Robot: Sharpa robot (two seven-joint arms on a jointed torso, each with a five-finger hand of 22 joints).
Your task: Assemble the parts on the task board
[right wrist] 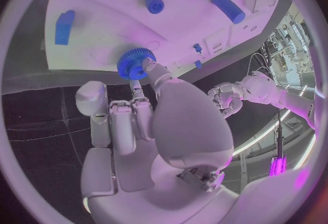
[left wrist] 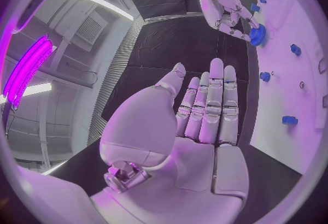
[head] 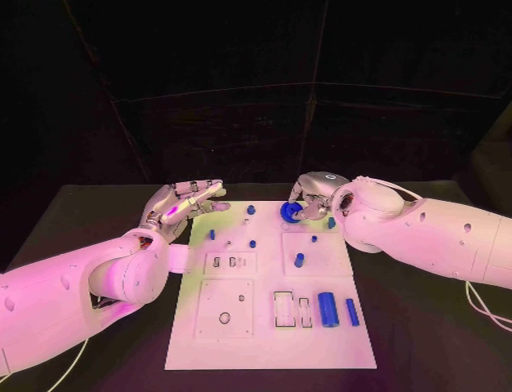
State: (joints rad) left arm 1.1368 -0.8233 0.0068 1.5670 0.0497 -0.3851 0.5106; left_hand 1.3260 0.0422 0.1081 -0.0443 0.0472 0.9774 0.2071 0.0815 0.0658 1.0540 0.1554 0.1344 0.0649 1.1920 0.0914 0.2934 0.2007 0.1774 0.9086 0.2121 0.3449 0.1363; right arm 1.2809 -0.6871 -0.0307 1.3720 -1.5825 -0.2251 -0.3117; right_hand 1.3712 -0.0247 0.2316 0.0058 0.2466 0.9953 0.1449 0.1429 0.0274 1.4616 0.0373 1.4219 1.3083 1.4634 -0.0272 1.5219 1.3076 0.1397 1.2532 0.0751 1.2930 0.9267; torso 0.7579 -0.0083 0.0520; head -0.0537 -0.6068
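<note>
The white task board (head: 268, 327) lies in the middle of the table. My right hand (head: 314, 196) reaches over the board's far edge and pinches a blue toothed gear (head: 291, 212) near that edge. The right wrist view has the fingertips (right wrist: 147, 71) on the gear (right wrist: 135, 63). My left hand (head: 185, 204) hovers at the board's far left corner with straight fingers and holds nothing. In the left wrist view its palm (left wrist: 205, 125) is bare, and beyond it the right hand (left wrist: 222, 8) is at the gear (left wrist: 257, 35).
A thick blue cylinder (head: 327, 310) and a slim blue bar (head: 352, 312) lie near the board's right edge. A short blue piece (head: 300, 260) lies mid-board. Small blue pegs (head: 251, 210) stand near the far edge. Black table (head: 103, 220) surrounds the board.
</note>
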